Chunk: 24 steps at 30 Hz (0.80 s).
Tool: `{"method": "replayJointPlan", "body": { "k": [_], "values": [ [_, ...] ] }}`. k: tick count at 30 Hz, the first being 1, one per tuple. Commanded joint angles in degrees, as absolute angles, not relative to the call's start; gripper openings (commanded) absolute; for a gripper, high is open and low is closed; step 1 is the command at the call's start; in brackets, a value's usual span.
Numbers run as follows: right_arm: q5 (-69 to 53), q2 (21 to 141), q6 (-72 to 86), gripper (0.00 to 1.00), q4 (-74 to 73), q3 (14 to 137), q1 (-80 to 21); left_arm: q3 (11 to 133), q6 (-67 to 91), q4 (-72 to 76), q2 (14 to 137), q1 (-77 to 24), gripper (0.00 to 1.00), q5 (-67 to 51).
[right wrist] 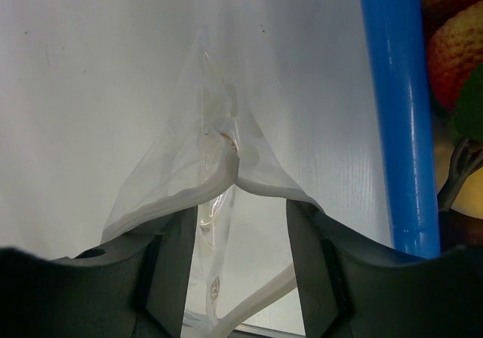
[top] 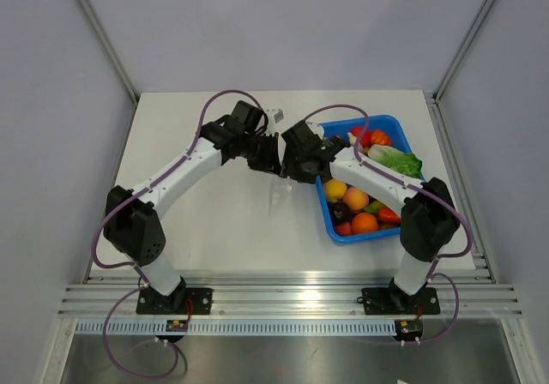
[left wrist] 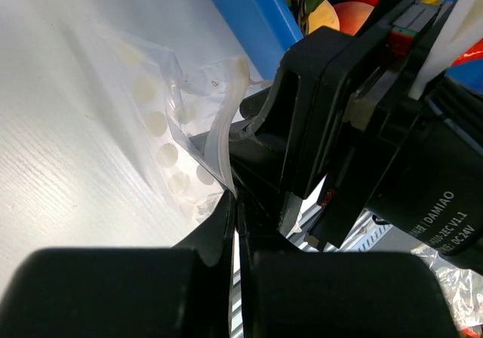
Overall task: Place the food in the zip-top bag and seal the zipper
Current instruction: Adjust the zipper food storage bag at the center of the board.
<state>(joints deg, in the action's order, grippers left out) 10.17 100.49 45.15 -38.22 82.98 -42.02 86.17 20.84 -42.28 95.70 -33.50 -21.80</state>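
From where I stand, the trouble starts on the left. The left jaws are nearly closed and pinch only a thin bit of the bag's (left wrist: 162, 119) edge. If the other arm tugs, I think that slick film could slip free and the bag would drop onto the counter (top: 223, 221). The two wrists are also packed tight together over the middle of the counter, so any twist might knock one against the other. The right jaws stand wide, with the zipper (right wrist: 219, 181) peaked just past the fingertips and clear film running between them. I cannot tell whether a finger is inside the mouth. If it is not, the mouth may fall shut before anything goes in. The plum (top: 340, 213) lies in the tray (right wrist: 396, 112), wedged among brighter fruit, not yet in the bag. Fetching it would likely mean one arm leaving the bag, and a neighbour could be grabbed by mistake.

As for pose, the left arm (top: 184, 165) reaches far and right from its base, elbow out, wrist turned toward the centre. The right arm (top: 377, 178) reaches far and left across the tray's middle, its wrist facing the other. The bag hangs between them, just left of the tray.
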Motion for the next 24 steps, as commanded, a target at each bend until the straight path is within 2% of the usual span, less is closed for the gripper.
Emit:
{"method": "replayJointPlan", "body": {
  "k": [1, 4, 13, 19, 24],
  "values": [
    [14.8, 101.4, 44.0, 0.58, -39.6, 86.4, -42.2, 85.0, 19.1, -42.7, 92.6, -33.7, 0.00, -22.4],
    [13.8, 100.0, 43.9, 0.63, -37.8, 85.8, -42.2, 84.5, 18.9, -42.5, 92.5, -33.7, 0.00, -22.1],
    [12.7, 96.9, 44.5, 0.59, -33.9, 83.1, -42.4, 83.1, 17.7, -40.0, 94.1, -33.0, 0.00, -21.6],
    [11.9, 97.7, 44.3, 0.63, -34.0, 83.6, -42.5, 81.3, 17.1, -39.4, 93.2, -33.0, 0.00, -21.5],
    [11.3, 95.3, 45.0, 0.62, -31.7, 82.5, -42.8, 79.6, 17.8, -38.1, 93.7, -33.0, 0.00, -21.7]
  ]
}}
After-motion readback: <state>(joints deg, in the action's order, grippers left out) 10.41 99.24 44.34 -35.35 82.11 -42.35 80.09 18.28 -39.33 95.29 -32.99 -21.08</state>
